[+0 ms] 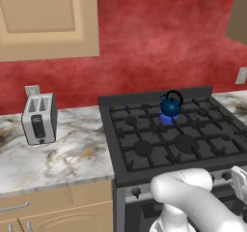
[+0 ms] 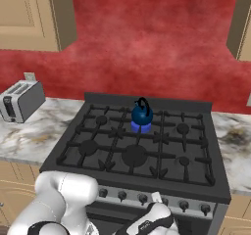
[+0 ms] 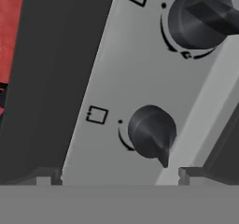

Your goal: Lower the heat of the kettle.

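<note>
Two dark knobs (image 3: 151,133) close ahead of the hand (image 3: 120,175) on the stove's grey front panel (image 3: 140,69), fingertips (image 3: 46,175) spread wide on either side, gripping nothing. Blue kettle (image 2: 142,113) upright on a rear middle burner of the stove (image 2: 142,146), over a blue glow. Toaster (image 1: 39,119) far left on the marble surface (image 1: 62,153).

Red wall (image 1: 144,37), tan cabinets (image 1: 43,21), marble counter (image 1: 72,156).

A boxy silver two-slot toaster (image 1: 39,119) stands on the grey-veined white marble countertop (image 1: 72,158), left of the black gas stove with cast-iron grates (image 1: 164,139). A white wall outlet (image 1: 32,90) sits on the mottled red backsplash (image 1: 144,42) just above it. Beige wooden wall cabinets (image 1: 46,21) hang overhead. Two dark round control knobs (image 3: 151,132) project from the stove's grey front panel (image 3: 140,64).
</note>
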You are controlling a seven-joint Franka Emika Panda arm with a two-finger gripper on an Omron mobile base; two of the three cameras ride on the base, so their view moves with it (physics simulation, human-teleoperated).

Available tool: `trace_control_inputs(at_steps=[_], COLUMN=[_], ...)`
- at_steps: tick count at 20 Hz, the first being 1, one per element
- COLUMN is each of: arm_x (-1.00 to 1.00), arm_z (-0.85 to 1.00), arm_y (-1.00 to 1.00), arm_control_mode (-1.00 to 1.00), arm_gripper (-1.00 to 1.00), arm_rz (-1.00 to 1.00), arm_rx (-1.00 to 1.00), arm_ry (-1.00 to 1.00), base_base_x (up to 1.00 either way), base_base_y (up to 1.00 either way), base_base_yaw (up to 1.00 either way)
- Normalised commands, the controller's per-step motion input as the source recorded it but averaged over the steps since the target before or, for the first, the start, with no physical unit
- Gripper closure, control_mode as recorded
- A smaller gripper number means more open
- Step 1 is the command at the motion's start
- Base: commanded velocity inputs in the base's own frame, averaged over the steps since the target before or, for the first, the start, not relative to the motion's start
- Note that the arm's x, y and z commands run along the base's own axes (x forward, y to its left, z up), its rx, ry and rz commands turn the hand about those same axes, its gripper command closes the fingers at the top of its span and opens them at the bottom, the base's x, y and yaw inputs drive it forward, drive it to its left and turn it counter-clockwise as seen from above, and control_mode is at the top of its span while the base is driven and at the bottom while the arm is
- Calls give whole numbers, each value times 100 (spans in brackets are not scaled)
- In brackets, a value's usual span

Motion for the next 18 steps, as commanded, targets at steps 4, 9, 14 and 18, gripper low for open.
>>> trace_control_inputs(at_steps=[4, 9, 14, 18], arm_x=[21, 10, 0, 0], arm_z=[-14, -14, -16, -13], arm_y=[-6, -17, -21, -20], arm_control_mode=[-100, -100, -100, -100], arm_gripper=[-100, -100, -100, -100], arm_rz=[0, 0, 1, 1], arm_rx=[1, 3, 4, 4], arm_ry=[-3, -5, -6, -6], base_base_x=[0, 0, 0, 0], base_base_y=[0, 0, 0, 0], base_base_yaw=[0, 0, 0, 0])
